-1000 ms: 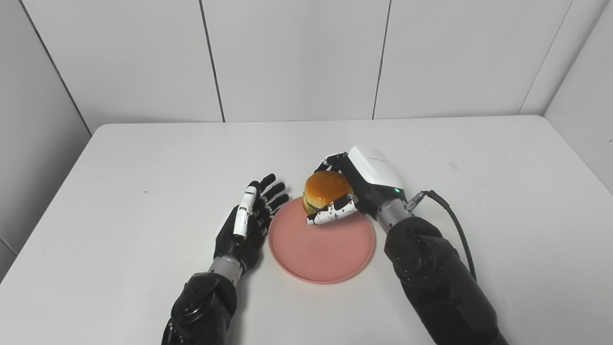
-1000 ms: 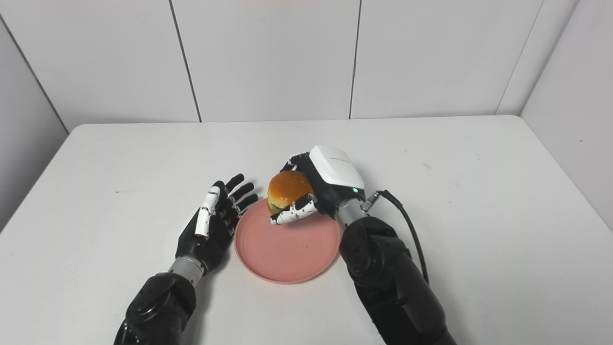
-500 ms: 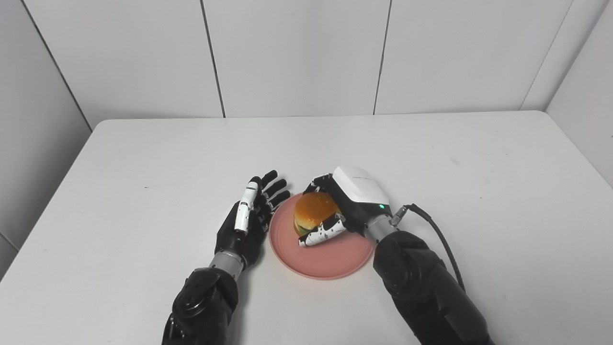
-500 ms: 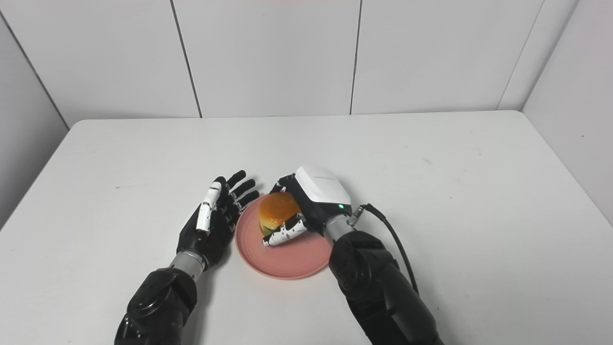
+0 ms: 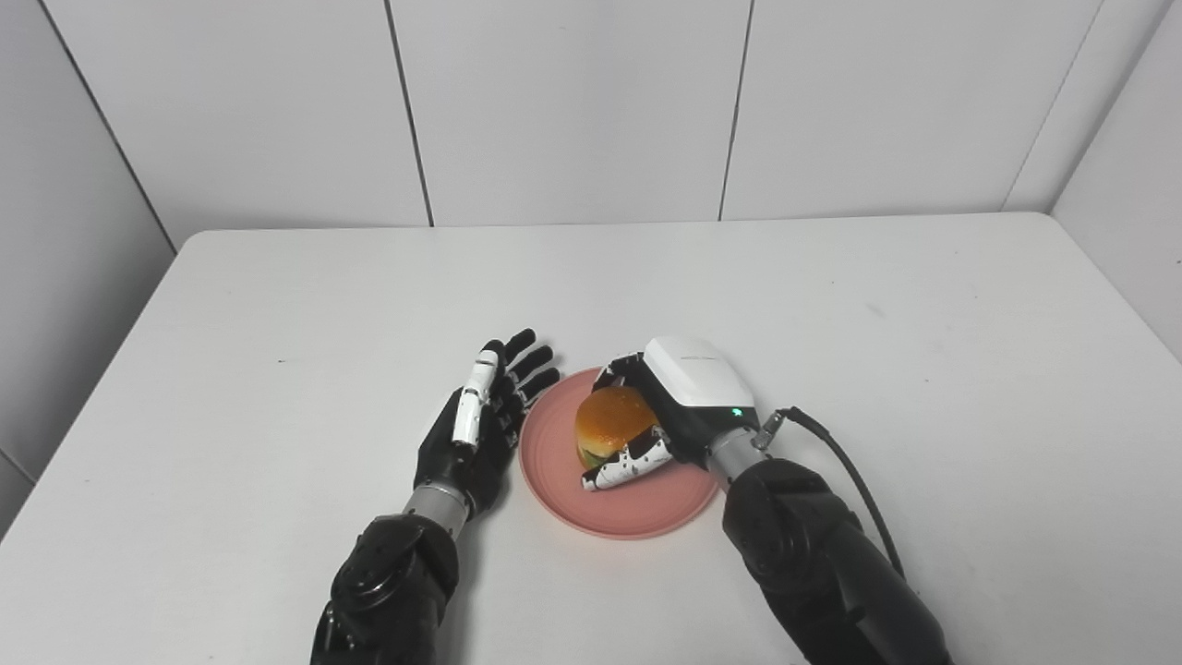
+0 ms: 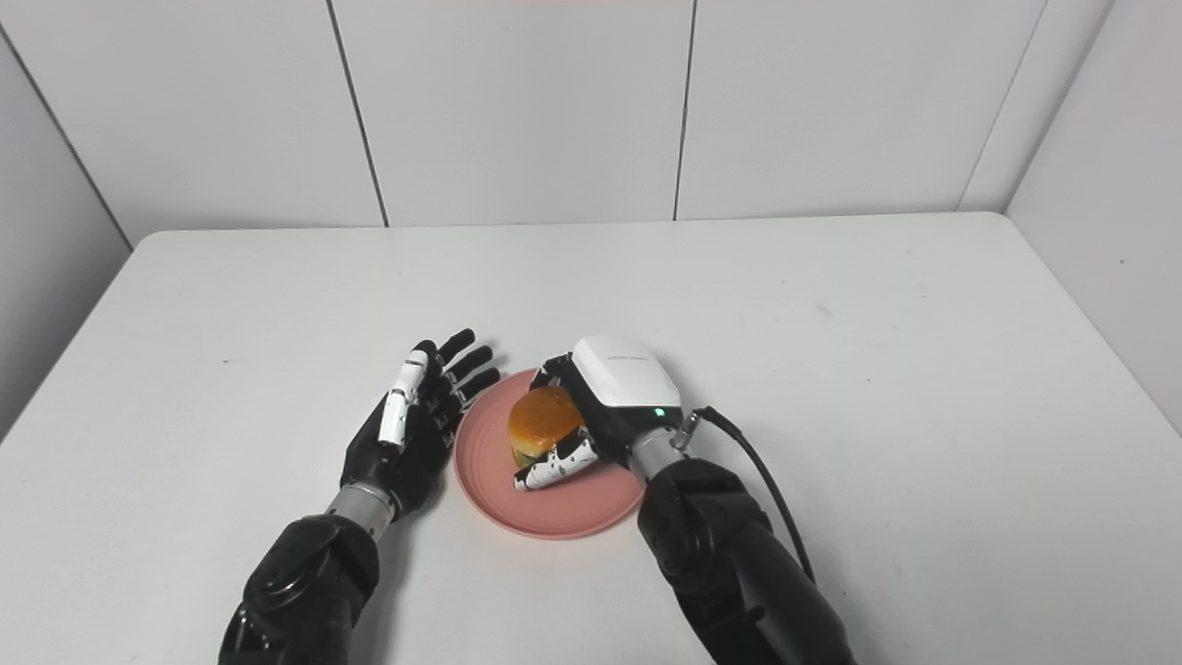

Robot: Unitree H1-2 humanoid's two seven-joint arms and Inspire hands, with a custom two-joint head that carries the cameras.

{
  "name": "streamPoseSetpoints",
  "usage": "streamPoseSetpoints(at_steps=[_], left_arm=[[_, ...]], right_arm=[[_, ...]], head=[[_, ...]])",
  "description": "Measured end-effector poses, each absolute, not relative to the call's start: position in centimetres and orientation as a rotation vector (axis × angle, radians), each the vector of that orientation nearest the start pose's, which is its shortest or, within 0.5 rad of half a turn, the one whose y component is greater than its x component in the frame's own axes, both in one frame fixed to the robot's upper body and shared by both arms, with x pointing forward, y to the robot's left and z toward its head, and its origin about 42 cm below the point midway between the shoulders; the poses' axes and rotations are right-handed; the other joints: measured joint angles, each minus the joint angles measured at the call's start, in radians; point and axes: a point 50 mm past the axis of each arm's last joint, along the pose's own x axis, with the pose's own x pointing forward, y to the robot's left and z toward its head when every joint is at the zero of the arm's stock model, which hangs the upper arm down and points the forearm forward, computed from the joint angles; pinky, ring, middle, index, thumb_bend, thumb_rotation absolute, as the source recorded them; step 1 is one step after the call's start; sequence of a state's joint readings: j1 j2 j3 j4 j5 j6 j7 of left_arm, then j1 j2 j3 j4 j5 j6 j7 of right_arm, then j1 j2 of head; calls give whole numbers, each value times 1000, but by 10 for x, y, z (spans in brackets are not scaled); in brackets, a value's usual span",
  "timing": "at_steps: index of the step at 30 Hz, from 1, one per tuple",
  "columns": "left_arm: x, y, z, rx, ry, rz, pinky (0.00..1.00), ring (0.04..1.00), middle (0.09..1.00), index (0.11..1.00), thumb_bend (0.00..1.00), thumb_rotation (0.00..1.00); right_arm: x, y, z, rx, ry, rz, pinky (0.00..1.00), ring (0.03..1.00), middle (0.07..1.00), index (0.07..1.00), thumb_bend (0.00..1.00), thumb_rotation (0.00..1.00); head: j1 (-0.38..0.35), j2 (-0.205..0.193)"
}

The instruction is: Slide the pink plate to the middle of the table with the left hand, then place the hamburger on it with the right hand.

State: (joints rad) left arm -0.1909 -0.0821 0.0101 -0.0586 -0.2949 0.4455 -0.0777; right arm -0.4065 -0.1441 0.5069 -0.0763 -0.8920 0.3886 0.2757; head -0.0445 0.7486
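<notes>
the pink plate (image 5: 563,503) lies flat on the white table (image 5: 277,305), near the middle and a little toward the robot. the hamburger (image 5: 611,427) sits over the plate's centre, orange bun on top with a green edge showing underneath — from these views it looks to be resting on the plate, though the fingers hide its base and i cannot be sure.

the right hand (image 5: 679,411) comes in from 5 o'clock and is wrapped around the hamburger: the white-backed palm covers its 3 o'clock side, dark fingers curl over at 12 o'clock, and the speckled thumb (image 5: 626,469) crosses under the bun at 6 o'clock, just above the plate's surface. a black cable (image 5: 854,485) loops off the wrist.

the left hand (image 5: 480,429) lies at the plate's 9 o'clock, palm turned toward it, fingers straight and spread, holding nothing — its fingertips (image 5: 547,377) end right at the plate's rim near 10 o'clock, touching or just short of it.
</notes>
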Motion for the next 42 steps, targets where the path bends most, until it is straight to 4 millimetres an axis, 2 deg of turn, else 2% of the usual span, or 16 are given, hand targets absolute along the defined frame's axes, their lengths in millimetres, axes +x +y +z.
streamPoseSetpoints(at_steps=[1, 2, 3, 5, 12, 18, 27, 37, 40, 42], left_arm=[[337, 156, 142, -359, 194, -238, 879, 885, 894, 883, 337, 1000], [337, 156, 142, -359, 194, -238, 879, 885, 894, 882, 337, 1000], [337, 156, 142, -358, 195, -238, 878, 884, 891, 880, 335, 1000], [337, 156, 142, -358, 195, -238, 882, 887, 892, 882, 334, 1000], [337, 156, 142, -356, 195, -239, 895, 901, 907, 895, 337, 1000], [337, 157, 142, -356, 195, -240, 893, 909, 914, 902, 329, 1000], [337, 157, 142, -356, 196, -241, 894, 895, 904, 902, 332, 1000], [337, 158, 143, -366, 197, -239, 905, 913, 913, 910, 326, 1000], [337, 158, 143, -367, 195, -238, 911, 917, 915, 908, 341, 1000], [336, 158, 143, -361, 192, -236, 910, 911, 915, 907, 340, 1000]], right_arm=[[361, -102, 196, -1143, -173, 390, 372, 491, 577, 627, 686, 274], [361, -102, 196, -1144, -173, 390, 398, 519, 600, 632, 689, 282], [361, -102, 196, -1145, -173, 390, 459, 591, 680, 691, 710, 308], [361, -102, 196, -1147, -173, 389, 506, 670, 778, 768, 738, 341], [361, -103, 196, -1159, -178, 380, 596, 762, 894, 865, 779, 410], [361, -103, 196, -1163, -177, 381, 754, 849, 939, 911, 827, 469], [357, -106, 198, -1201, -164, 437, 809, 894, 972, 949, 875, 606], [347, -119, 238, -1179, -259, 391, 852, 930, 988, 998, 908, 815], [345, -130, 248, -1126, -278, 354, 886, 957, 999, 1000, 878, 823], [345, -139, 250, -1072, -277, 324, 922, 983, 1000, 1000, 849, 870]], head=[[0, 0], [0, 0], [0, 2], [2, 0], [-3, -2], [-3, -3], [-3, -5], [0, -12], [0, -14], [3, -15]])
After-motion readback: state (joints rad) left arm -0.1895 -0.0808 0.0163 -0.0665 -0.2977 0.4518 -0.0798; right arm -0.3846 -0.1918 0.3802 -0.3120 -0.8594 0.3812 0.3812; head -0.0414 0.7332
